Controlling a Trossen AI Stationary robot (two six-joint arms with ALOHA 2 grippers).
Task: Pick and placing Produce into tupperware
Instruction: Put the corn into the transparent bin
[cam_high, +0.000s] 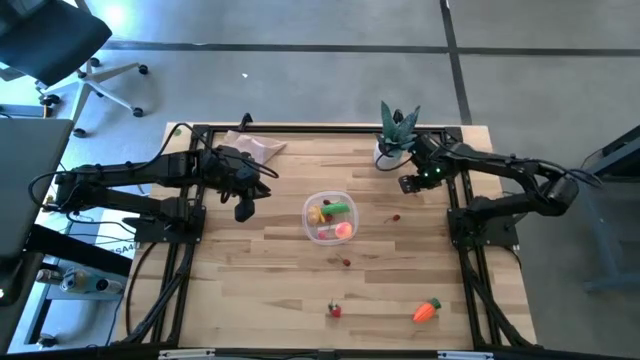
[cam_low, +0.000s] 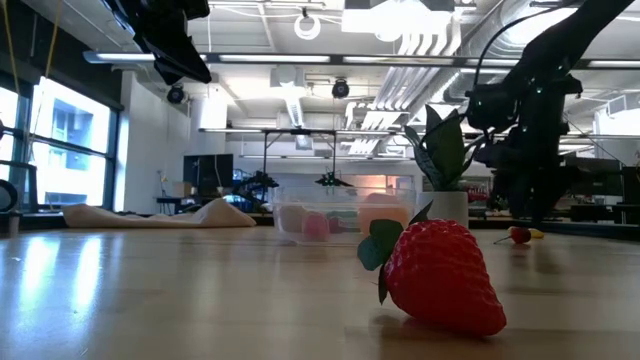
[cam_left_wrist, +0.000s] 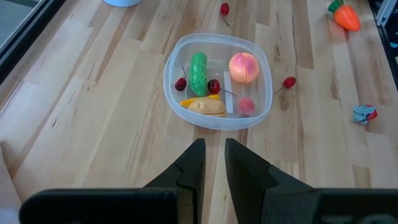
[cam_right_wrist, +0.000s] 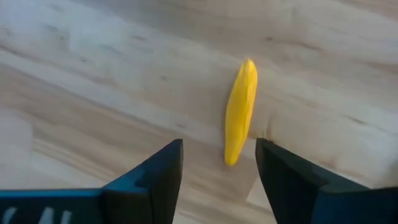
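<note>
The clear round tupperware (cam_high: 330, 217) (cam_left_wrist: 217, 81) (cam_low: 340, 220) stands mid-table and holds a green piece, an orange ball, a yellow-tan piece and small red ones. A strawberry (cam_high: 335, 309) (cam_low: 440, 275) and the carrot (cam_high: 427, 311) (cam_left_wrist: 345, 15) lie near the table's near edge. Loose cherries (cam_high: 396, 217) (cam_high: 345, 262) lie beside the container. My right gripper (cam_right_wrist: 217, 165) (cam_high: 410, 183) is open above a slim yellow piece (cam_right_wrist: 240, 112) lying flat on the wood, touching nothing. My left gripper (cam_left_wrist: 213, 158) (cam_high: 245, 207) hovers left of the container, its fingers almost together and holding nothing.
A spiky green plant in a white pot (cam_high: 397, 140) (cam_low: 445, 165) stands at the far edge, close to my right gripper. A beige cloth (cam_high: 255, 148) lies at the far left. The small red strawberry (cam_left_wrist: 365, 113) lies on the wood. Black frame rails (cam_high: 190, 240) run along both sides.
</note>
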